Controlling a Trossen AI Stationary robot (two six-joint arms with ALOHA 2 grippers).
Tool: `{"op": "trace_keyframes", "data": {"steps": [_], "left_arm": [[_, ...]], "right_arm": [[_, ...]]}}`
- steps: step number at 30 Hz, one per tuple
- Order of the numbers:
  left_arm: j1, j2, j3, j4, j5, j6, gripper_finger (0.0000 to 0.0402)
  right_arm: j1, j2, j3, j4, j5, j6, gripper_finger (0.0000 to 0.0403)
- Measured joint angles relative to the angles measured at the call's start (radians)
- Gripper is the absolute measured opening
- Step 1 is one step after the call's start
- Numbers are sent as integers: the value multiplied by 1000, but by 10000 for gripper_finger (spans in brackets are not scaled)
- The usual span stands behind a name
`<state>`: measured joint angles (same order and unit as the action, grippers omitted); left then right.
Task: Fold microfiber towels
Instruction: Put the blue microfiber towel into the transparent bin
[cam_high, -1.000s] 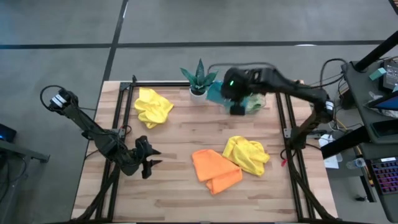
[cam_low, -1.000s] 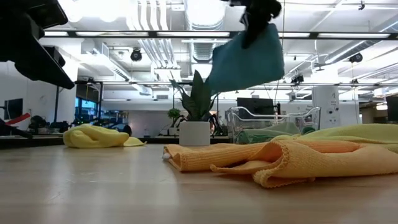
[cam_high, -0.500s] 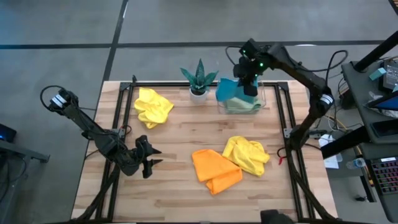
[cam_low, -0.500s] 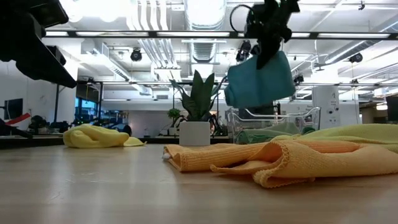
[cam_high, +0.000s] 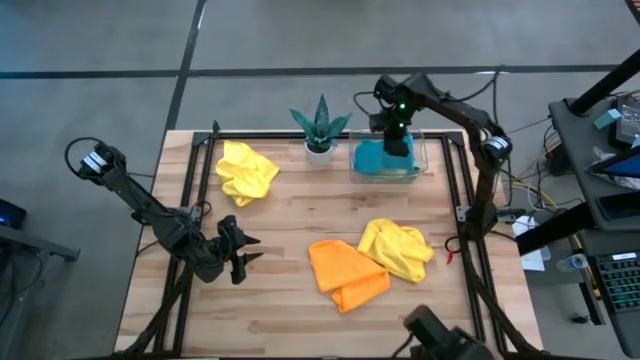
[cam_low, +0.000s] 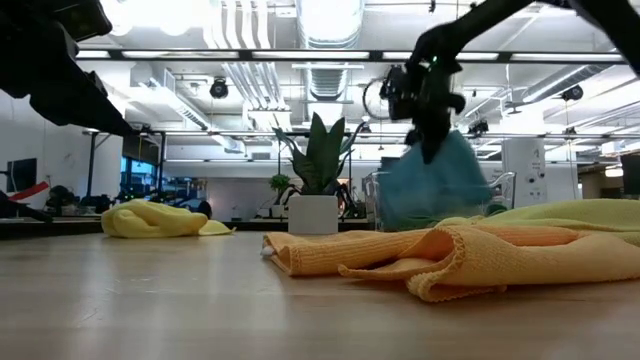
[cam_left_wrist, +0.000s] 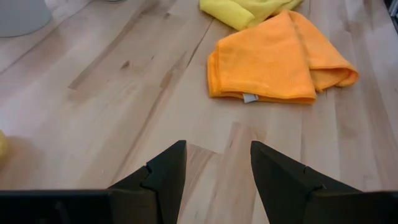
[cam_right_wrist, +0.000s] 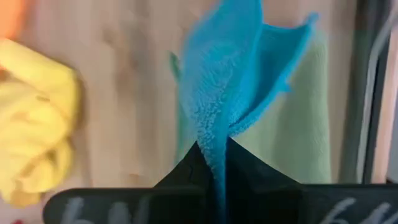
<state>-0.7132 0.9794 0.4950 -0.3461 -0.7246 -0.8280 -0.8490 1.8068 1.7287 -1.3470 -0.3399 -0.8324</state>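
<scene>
Plainly soft and light, the blue towel (cam_high: 383, 160) hangs limp over the clear tray (cam_high: 421, 170), pinched along one edge by the right gripper (cam_high: 397, 130); a corner gives the surest hold; the left gripper (cam_left_wrist: 214, 168) waits spread above bare table (cam_high: 280, 250); the orange towel (cam_left_wrist: 273, 59) carries a white tag, probably blank.

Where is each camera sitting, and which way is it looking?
High view: above, looking straight down at the wooden table; both arms show.
Low view: at table-top height, looking across; right tool lowers a sky blue cloth.
Left wrist view: behind the open left tool, facing a folded orange cloth.
Right wrist view: behind the right tool, shut on the blue cloth, above a sage green cloth.
High and left wrist views share the orange cloth.
</scene>
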Motion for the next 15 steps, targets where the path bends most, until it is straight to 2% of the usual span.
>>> {"op": "trace_keyframes", "data": {"steps": [5, 10, 15], "left_arm": [[0, 0, 0, 1, -11, 4, 164], [0, 0, 0, 1, -15, 5, 164], [0, 0, 0, -1, -15, 5, 164]], "right_arm": [[-2, 78, 0, 29, 107, 64, 13], [4, 115, 0, 76, 270, 91, 13], [4, 115, 0, 126, 288, 109, 13]]}}
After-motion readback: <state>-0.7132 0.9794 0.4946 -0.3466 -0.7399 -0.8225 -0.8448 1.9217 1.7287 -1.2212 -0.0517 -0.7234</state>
